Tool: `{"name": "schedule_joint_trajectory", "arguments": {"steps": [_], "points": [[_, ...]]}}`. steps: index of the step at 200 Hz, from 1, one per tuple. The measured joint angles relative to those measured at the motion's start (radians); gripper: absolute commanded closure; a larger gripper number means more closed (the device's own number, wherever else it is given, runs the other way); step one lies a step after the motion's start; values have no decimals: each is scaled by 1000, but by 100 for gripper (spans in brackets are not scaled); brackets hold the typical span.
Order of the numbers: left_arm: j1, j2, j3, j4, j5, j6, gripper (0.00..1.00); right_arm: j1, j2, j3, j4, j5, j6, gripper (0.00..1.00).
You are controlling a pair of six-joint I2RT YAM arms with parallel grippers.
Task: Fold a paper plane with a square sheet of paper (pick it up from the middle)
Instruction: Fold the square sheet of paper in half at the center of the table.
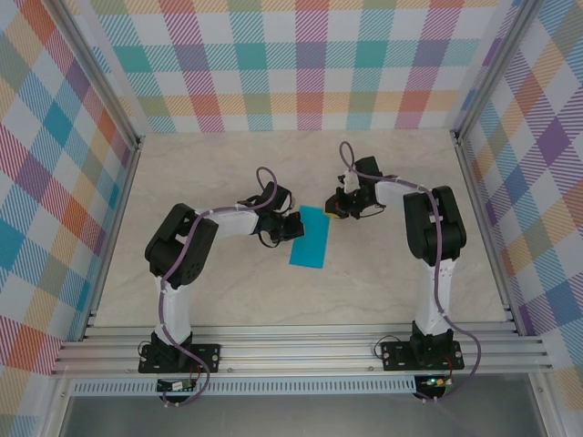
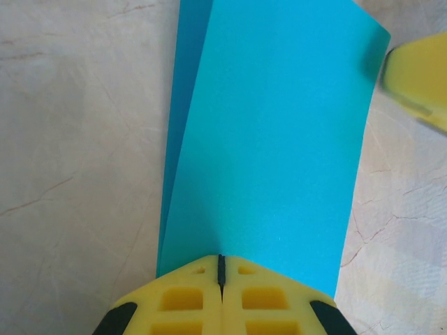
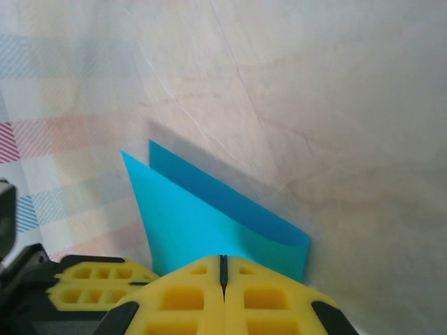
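Pale marbled bench (image 1: 209, 291) starts at a ribbed metal rail (image 1: 301, 350) along the near edge, where both arm bases are bolted, and is walled in by pastel plaid panels (image 1: 301, 64). Further out, the left arm (image 1: 182, 246) bends inward from the left and the right arm (image 1: 435, 228) from the right, both reaching toward the middle of the bench. Between them sits the square sheet of paper (image 1: 310, 238), teal-blue and doubled over into a narrow rectangle. From the left wrist, the paper (image 2: 272, 139) shows its two layers slightly splayed. The left jaws are closed on its left edge, with the yellow fingertips (image 2: 188, 296) pressed together. The right jaws are likewise closed, and they pinch its far right corner, where the fingertips (image 3: 265, 296) meet over the teal fold. Beyond the paper, bare bench reaches the plaid back wall.
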Motion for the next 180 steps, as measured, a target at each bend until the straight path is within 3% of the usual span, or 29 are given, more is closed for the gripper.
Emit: {"name": "schedule_joint_trajectory", "arguments": {"steps": [60, 180], "points": [[0, 0, -6, 14, 3, 0, 100, -13, 74, 46, -2, -10, 0, 100], [0, 0, -8, 18, 5, 0, 100, -14, 63, 88, -69, 11, 0, 100]]}}
